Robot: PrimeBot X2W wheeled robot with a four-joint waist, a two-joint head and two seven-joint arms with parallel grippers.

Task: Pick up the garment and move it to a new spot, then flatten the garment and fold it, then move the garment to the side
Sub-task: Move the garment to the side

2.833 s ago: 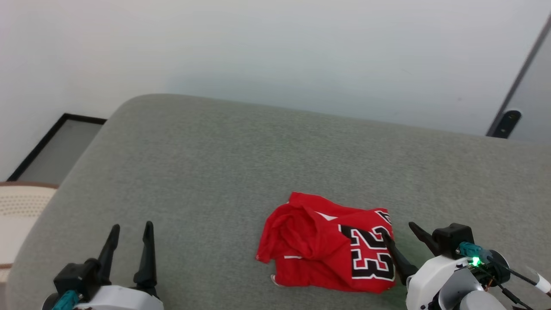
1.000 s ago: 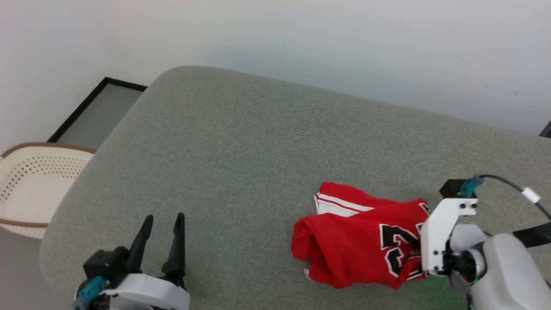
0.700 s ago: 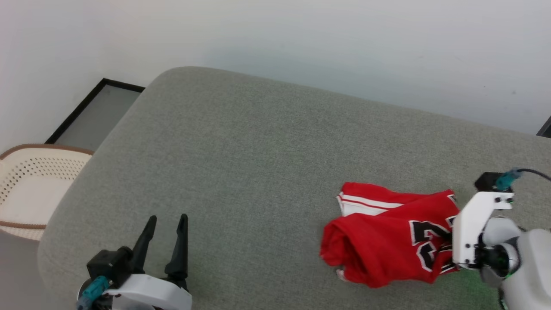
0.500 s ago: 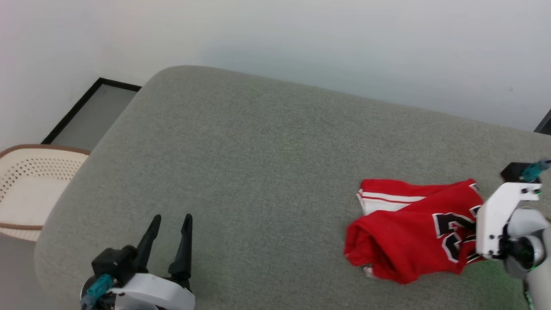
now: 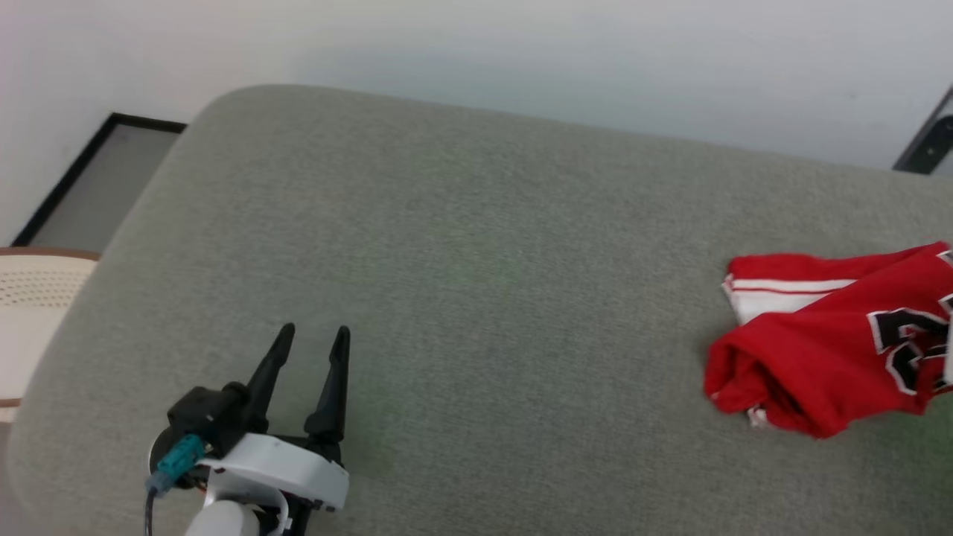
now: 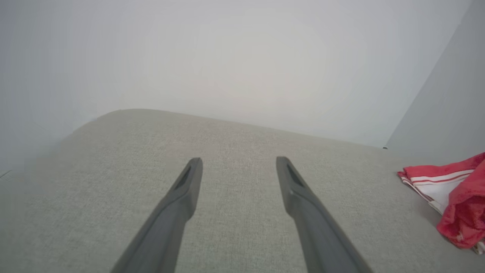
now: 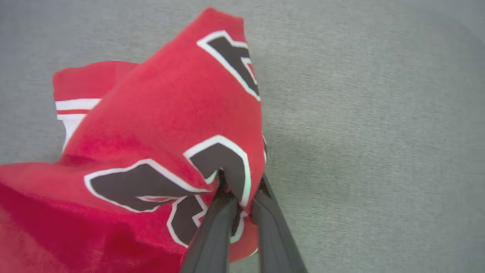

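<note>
The garment (image 5: 826, 350), a red jersey with black-and-white numerals and a white striped sleeve, lies bunched at the right edge of the head view, partly raised off the grey cushion (image 5: 447, 246). In the right wrist view my right gripper (image 7: 240, 191) is shut on a fold of the garment (image 7: 163, 125) at the numerals, its tips buried in the fabric. My left gripper (image 5: 314, 329) stands open over the cushion's front left, far from the jersey, with nothing between its fingers (image 6: 182, 197). The garment's sleeve (image 6: 443, 185) shows at the right edge of the left wrist view.
A cream perforated basket (image 5: 30, 313) sits on the floor left of the cushion. A dark-framed panel (image 5: 82, 186) lies by the wall behind it. The white wall runs along the cushion's far edge, with a dark fitting (image 5: 923, 141) at the upper right.
My right gripper has carried the garment to the right across the cushion, out to the picture's edge. The camera has shifted too. The left gripper has stayed open and moved a little to the right.
</note>
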